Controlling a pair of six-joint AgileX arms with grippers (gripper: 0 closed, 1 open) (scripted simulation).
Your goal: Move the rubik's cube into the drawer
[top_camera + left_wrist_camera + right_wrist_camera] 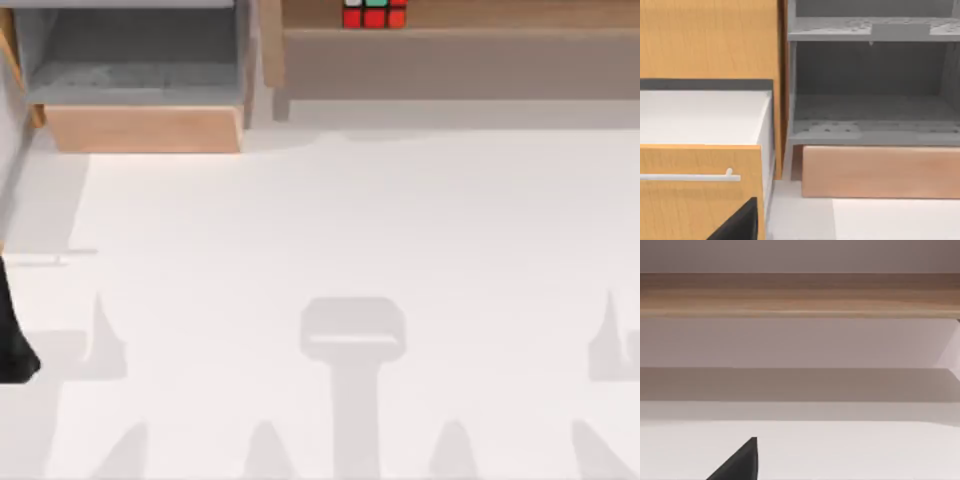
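Note:
The rubik's cube (pixel 374 13), with red, green and white tiles, sits on the long wooden shelf ledge (pixel 460 20) at the back, right of centre. The drawer (pixel 140 128) stands pulled open at the left, its orange front panel toward the table and its white floor bare. The left wrist view faces the drawer (pixel 880 172) and a grey shelf unit from close by, with a black part of my left gripper (pixel 740 225) low in the picture. My left arm (pixel 12 340) is at the table's left edge, far from the cube. A black part of my right gripper (pixel 740 462) shows before the ledge (pixel 800 295).
The drawer's orange front with a white bar handle (pixel 690 176) stands beside the grey shelf unit in the left wrist view. A wooden upright (pixel 272 50) separates the shelf unit from the ledge. The white tabletop (pixel 350 230) spreads wide in front of both.

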